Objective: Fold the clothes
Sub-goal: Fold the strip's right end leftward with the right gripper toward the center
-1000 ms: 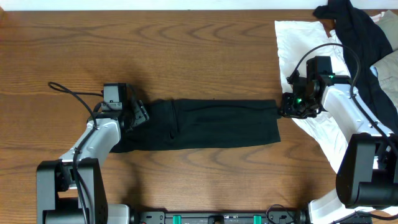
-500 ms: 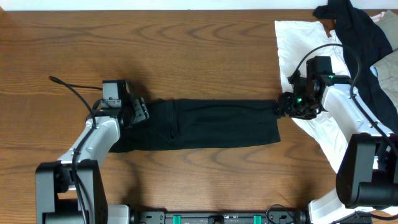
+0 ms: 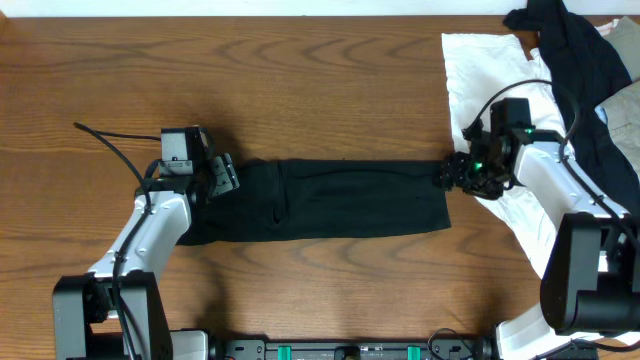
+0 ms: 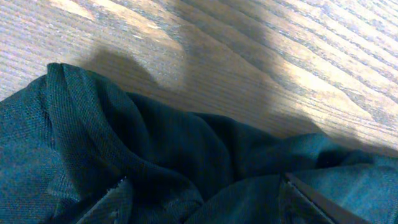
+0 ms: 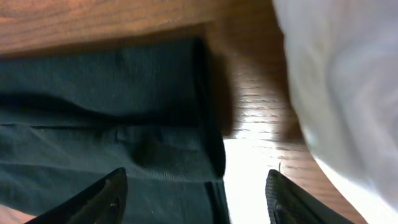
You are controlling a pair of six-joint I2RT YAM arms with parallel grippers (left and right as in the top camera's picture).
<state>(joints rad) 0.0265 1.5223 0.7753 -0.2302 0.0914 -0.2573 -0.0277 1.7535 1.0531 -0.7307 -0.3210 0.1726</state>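
The black polo shirt (image 3: 340, 198) lies folded into a long flat band across the middle of the wooden tabletop (image 3: 300, 80). The left hand (image 3: 225, 175) sits at the band's left end, where the fabric is bunched. Its fingers (image 4: 109, 202) are spread wide over the cloth and grip nothing. The right hand (image 3: 447, 176) is at the right end. Its fingers (image 5: 106, 196) stand wide apart astride the shirt's edge, which lies loose between them. A wrinkled white cloth (image 3: 480, 70) lies just beside that end, with another black garment (image 3: 580, 60) on it.
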